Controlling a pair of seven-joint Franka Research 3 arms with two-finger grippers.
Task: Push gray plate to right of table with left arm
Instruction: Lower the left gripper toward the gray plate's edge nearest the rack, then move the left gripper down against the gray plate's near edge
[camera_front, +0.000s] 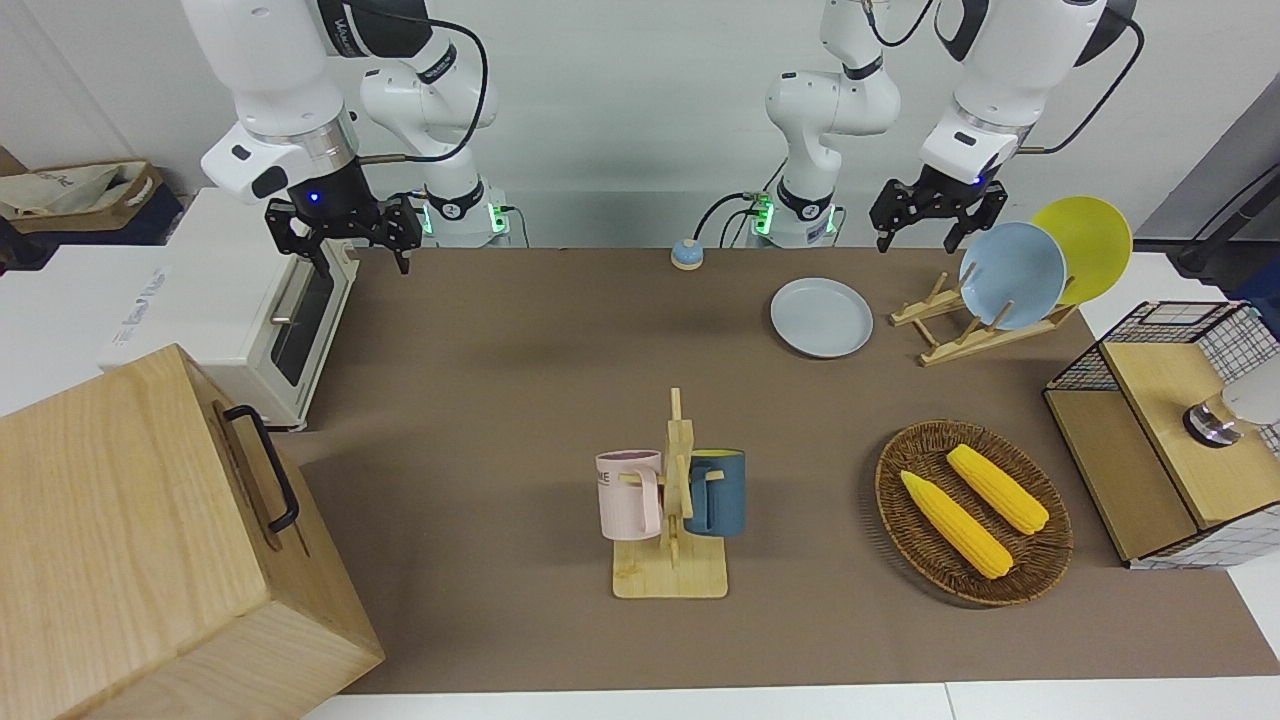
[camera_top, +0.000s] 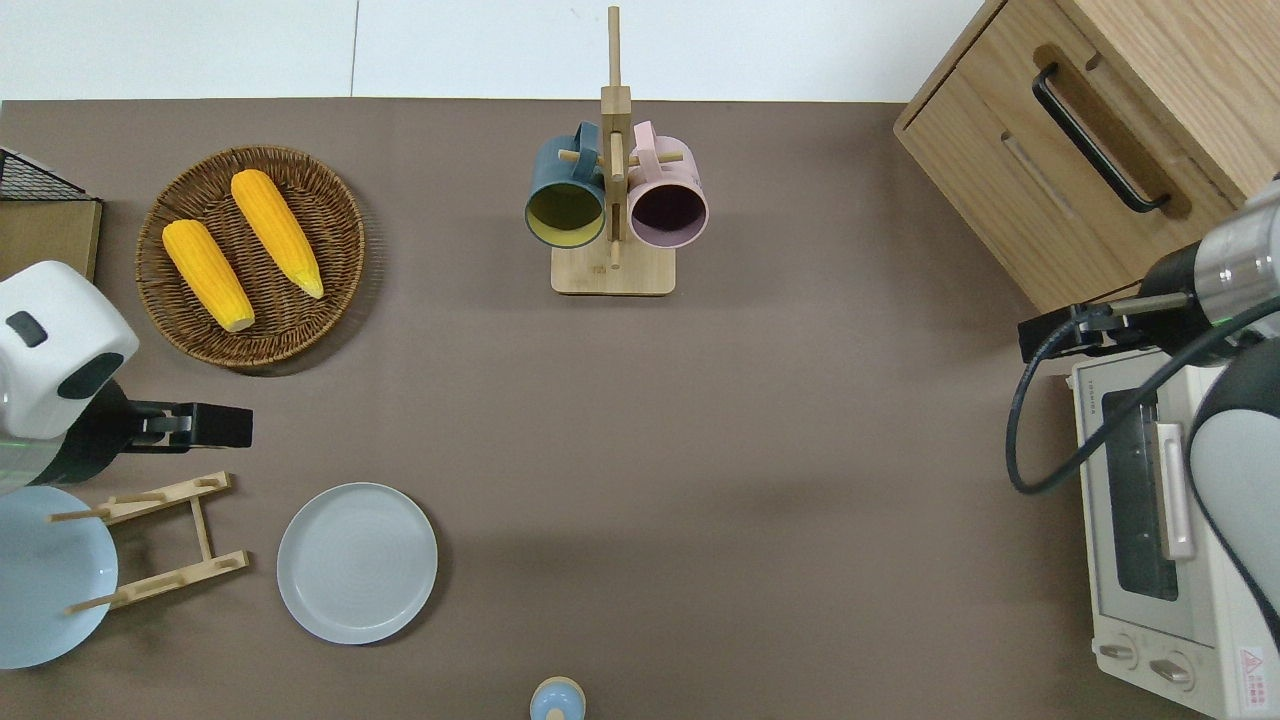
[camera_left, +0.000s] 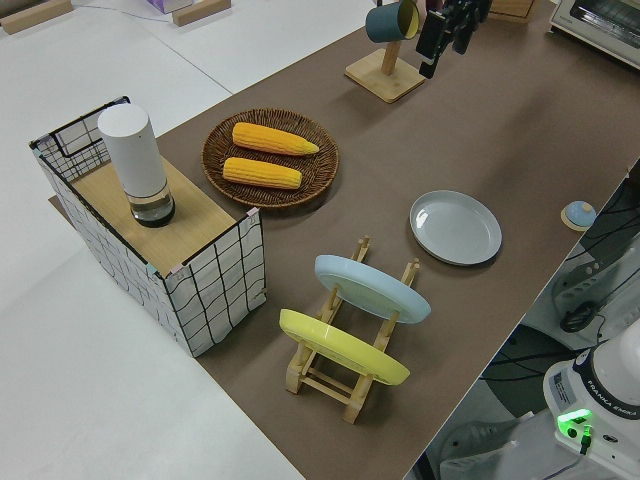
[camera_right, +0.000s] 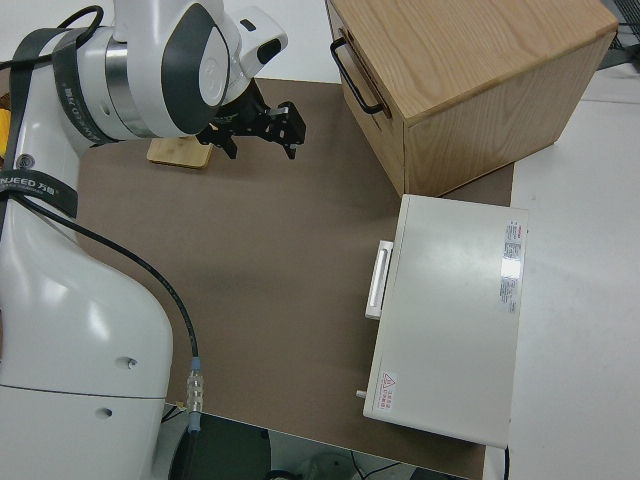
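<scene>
Left arm's small black two-finger gripper (camera_front: 936, 212) up in air, fingers spread, holding nothing; in overhead view it hangs over bare mat by wooden dish rack (camera_top: 160, 540). Small round pale bluish-gray plate (camera_top: 357, 562) flat on brown-matted table (camera_top: 760, 480), toward left arm's end, at roughly four o'clock from gripper in overhead view, well apart from it. No contact, so push looks unstarted (whole slide toward right arm's end left). Right arm's black gripper (camera_front: 345, 228) parked, fingers apart.
</scene>
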